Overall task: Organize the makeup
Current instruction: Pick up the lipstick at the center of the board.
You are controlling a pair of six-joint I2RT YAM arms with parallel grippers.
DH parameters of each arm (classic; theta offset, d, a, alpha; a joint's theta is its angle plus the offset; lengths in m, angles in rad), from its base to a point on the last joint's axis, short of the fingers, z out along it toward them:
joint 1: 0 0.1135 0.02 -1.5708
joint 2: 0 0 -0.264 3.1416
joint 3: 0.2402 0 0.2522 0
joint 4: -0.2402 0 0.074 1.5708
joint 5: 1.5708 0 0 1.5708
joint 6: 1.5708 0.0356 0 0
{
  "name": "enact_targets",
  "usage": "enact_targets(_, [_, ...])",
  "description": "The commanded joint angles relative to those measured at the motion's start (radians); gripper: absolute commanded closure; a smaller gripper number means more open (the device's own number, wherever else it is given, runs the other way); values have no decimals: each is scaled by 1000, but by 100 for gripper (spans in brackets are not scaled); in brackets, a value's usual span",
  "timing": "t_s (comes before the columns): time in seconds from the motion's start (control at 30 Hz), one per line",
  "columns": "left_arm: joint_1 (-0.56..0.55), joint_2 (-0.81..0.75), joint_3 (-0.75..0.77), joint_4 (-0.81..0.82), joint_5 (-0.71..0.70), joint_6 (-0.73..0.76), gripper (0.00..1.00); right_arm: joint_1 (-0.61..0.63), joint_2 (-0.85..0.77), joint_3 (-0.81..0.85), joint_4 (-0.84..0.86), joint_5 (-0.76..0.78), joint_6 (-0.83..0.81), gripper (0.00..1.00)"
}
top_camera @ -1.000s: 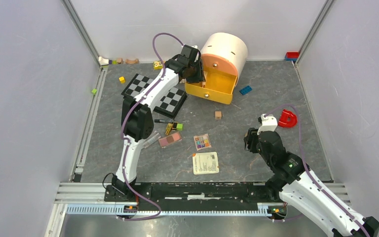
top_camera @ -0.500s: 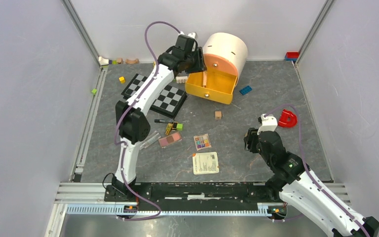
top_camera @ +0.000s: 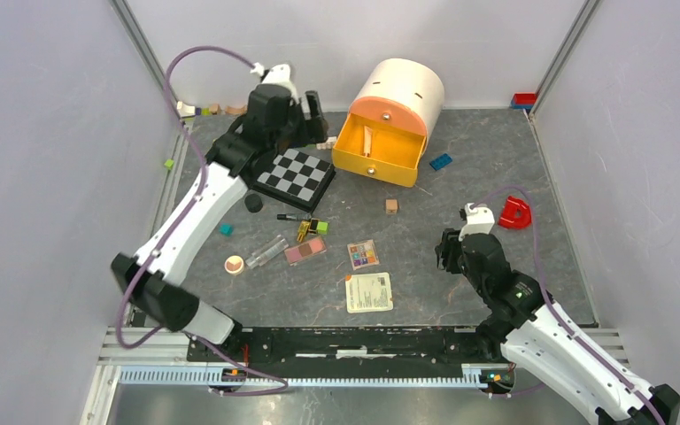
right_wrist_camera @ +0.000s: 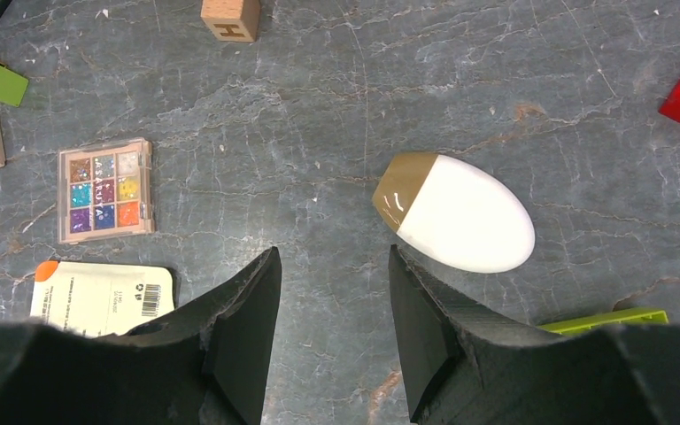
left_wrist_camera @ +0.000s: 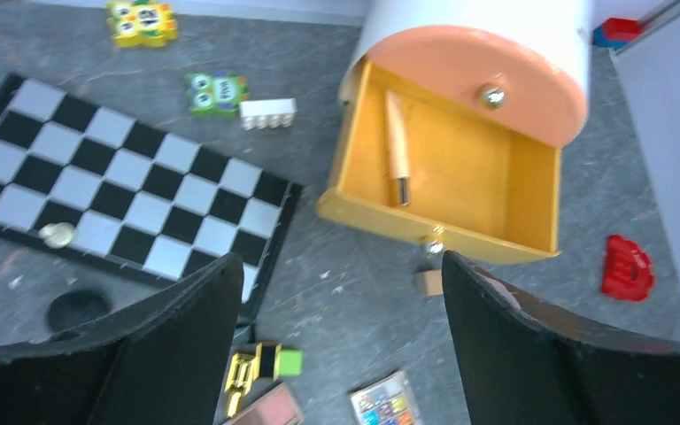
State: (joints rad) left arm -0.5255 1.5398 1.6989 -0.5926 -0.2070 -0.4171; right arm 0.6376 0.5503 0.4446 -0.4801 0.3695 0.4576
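My left gripper (top_camera: 311,112) is open and empty above the chessboard's far edge, left of the yellow drawer (top_camera: 402,164); it also shows in the left wrist view (left_wrist_camera: 343,266). A peach tube (left_wrist_camera: 396,146) lies in the open drawer (left_wrist_camera: 531,199). My right gripper (right_wrist_camera: 332,257) is open and empty, low over the floor just left of the white egg-shaped sponge (right_wrist_camera: 460,212). The multicolour palette (top_camera: 362,254), pink palette (top_camera: 305,251), clear tube (top_camera: 268,251), peach compact (top_camera: 235,264) and a black pencil (top_camera: 294,216) lie mid-floor.
The white and peach drum cabinet (top_camera: 403,88) holds the drawer. Chessboard (top_camera: 294,173), black disc (top_camera: 253,203), gold and green piece (top_camera: 310,228), printed card (top_camera: 368,291), wooden cube (top_camera: 391,205), blue brick (top_camera: 440,161) and red piece (top_camera: 515,212) lie around. Small toys line the back wall.
My left arm has pulled back from the drawer and swung left, leaving the peach tube inside. The compact, black disc and a teal cube now show. The right arm has not moved.
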Motion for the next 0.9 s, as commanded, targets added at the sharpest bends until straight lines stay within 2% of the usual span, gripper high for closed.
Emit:
enact_targets(0.0, [13, -172, -186, 75, -150, 32, 9, 3, 16, 29, 53, -5, -18, 45])
enact_targets(0.1, [19, -291, -328, 57, -186, 1, 0, 4, 32, 31, 69, -8, -20, 45])
enact_targets(0.33, [23, -498, -606, -55, -334, -150, 0, 4, 71, 23, 104, -24, -7, 43])
enact_targets(0.5, [24, -593, -755, -114, -347, -230, 0, 4, 99, 16, 132, -51, 3, 40])
enact_targets(0.7, [23, -585, -856, -114, -316, -279, 0, 3, 131, 5, 164, -73, 13, 30])
enact_targets(0.87, [23, -514, -902, -69, -291, -242, 0, 4, 157, -3, 172, -95, 14, 25])
